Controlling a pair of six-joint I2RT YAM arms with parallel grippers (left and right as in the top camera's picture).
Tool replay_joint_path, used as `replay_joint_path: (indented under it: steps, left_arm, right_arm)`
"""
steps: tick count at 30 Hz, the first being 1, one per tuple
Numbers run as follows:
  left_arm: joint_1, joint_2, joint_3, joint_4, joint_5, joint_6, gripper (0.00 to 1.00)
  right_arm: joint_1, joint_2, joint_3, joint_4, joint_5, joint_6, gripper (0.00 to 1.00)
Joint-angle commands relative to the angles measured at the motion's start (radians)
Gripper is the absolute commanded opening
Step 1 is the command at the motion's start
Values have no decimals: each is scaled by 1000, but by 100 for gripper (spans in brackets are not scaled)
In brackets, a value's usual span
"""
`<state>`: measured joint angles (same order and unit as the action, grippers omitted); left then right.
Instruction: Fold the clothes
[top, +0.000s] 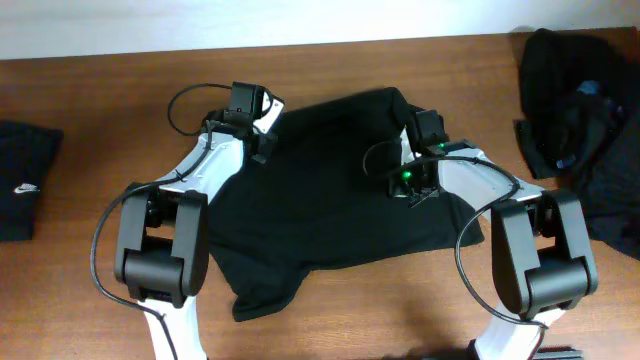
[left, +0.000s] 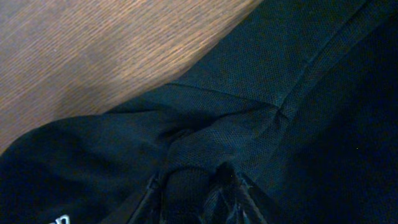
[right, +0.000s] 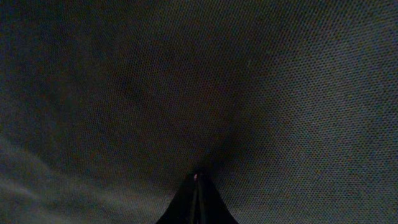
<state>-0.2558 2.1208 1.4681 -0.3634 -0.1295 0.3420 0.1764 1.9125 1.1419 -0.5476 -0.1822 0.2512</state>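
Observation:
A black T-shirt (top: 330, 200) lies spread and rumpled in the middle of the table, one sleeve trailing toward the front edge. My left gripper (top: 263, 140) is at the shirt's far left corner. In the left wrist view its fingers (left: 202, 199) are part open around a bunched fold of the shirt (left: 236, 118), and creases run out from the grip. My right gripper (top: 410, 118) is on the right part of the shirt. In the right wrist view its fingers (right: 196, 190) are pressed together against the shirt fabric (right: 199, 81), which fills that view.
A folded black garment with a small white logo (top: 25, 185) lies at the table's left edge. A heap of black clothes (top: 580, 100) sits at the far right. The bare wooden table (top: 100, 110) shows around the shirt.

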Motion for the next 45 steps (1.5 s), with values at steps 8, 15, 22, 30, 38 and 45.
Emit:
replay_joint_path:
  steps: [8,15,22,30,38,45]
  left_arm:
    - [6,7,6,23,-22,35,40]
    - [8,7,6,33,-22,35,40]
    - [8,7,11,56,-36,34,1]
    - [7,7,84,40,-74,35,0]
    - [7,7,159,38,-77,66,1]
    - [8,7,164,88,-77,141,1]
  right_arm:
    - [1,38,-33,6,14,2,4]
    - [1,95,-33,12,14,5,4]
    - [1,99,-33,18,14,17,4]
    - [1,99,-33,18,23,17,4]
    - [1,108,-37,18,36,17,4]
    - [1,108,-38,21,37,17,4]
